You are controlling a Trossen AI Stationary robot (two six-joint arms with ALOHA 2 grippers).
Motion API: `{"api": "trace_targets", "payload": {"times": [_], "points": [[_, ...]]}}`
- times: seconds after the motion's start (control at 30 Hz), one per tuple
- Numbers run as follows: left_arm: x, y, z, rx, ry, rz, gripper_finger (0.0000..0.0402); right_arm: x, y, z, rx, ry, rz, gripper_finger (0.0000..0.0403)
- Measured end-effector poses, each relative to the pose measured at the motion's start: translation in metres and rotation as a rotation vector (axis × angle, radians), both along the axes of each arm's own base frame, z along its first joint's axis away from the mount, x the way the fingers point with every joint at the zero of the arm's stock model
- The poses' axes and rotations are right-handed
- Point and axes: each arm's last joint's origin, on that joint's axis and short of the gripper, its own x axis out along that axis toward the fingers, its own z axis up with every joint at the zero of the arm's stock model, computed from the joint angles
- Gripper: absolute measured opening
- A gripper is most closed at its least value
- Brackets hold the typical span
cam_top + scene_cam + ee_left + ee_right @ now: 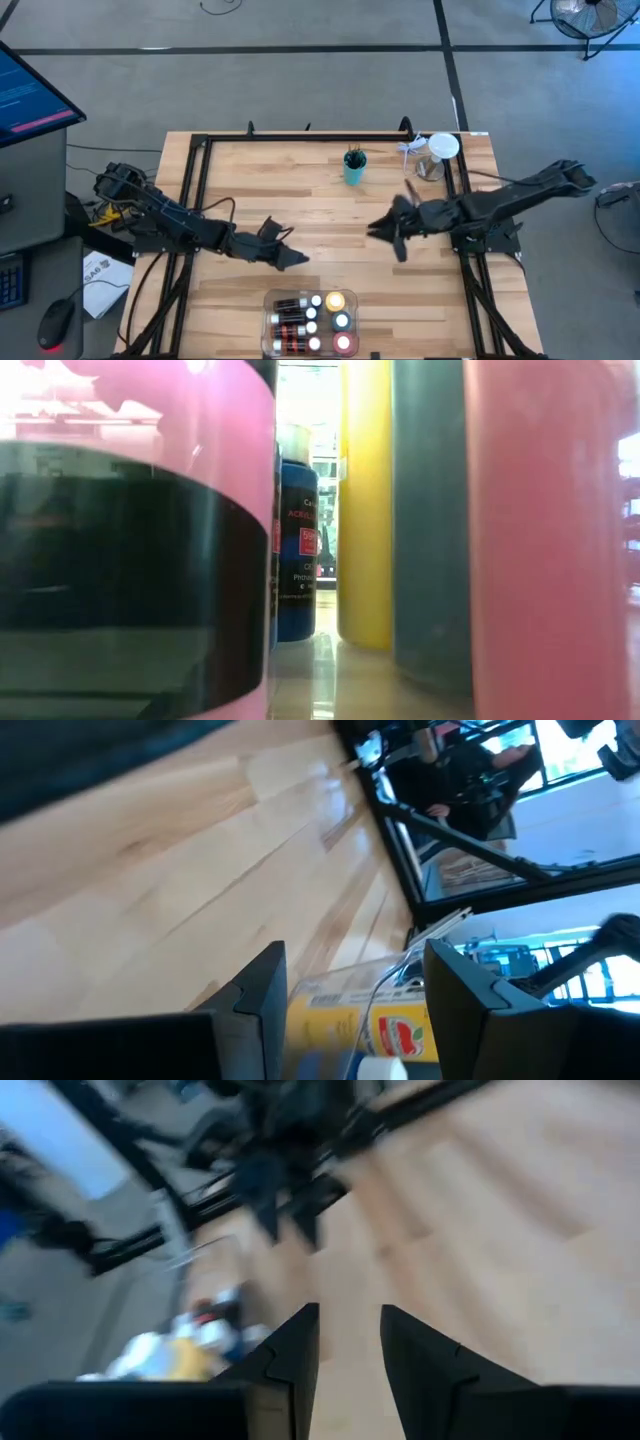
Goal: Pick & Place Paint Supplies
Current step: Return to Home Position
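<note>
Hovering empty left claw (295,258), paint bottles (305,322) in tray (265,325) just beside it.

Location type: robotics lab or test bay.

Indicators:
- A wooden table (330,210) stands inside a black metal frame (300,137). One dark robot arm is mounted at each side: left arm (180,225), right arm (500,200).
- An operator station sits beside the table, with a lit monitor (30,100), a keyboard (8,280) and a mouse (55,322). Loose cables (115,190) lie at the left arm's base.
- The floor (300,80) is bare grey with dark lines.
- A fan (585,15) stands in one corner.
- A tray (268,325) of bottles (300,318) rests at the table's edge.
</note>
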Motion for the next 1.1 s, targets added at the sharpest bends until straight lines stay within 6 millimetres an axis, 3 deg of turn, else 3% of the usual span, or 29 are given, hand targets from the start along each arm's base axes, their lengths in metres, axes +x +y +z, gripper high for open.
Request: {"api": "trace_targets", "payload": {"times": [0.13,0.27,0.63,1.1], "points": [[0.002,0.002,0.003,0.038,-0.034,-0.001,0.014,-0.023,-0.009,0.015,-0.175,-0.096,0.02,0.0103],[0.002,0.002,0.005,0.076,-0.055,0.0,0.014,-0.046,-0.014,0.015,-0.226,-0.182,0.092,0.0103],[0.005,0.009,0.006,0.077,-0.067,0.032,0.014,-0.087,-0.027,-0.038,-0.146,-0.435,0.075,0.0103],[0.007,0.014,0.007,0.074,-0.074,0.051,0.014,-0.114,-0.042,-0.06,-0.168,-0.432,0.008,0.0103]]}}
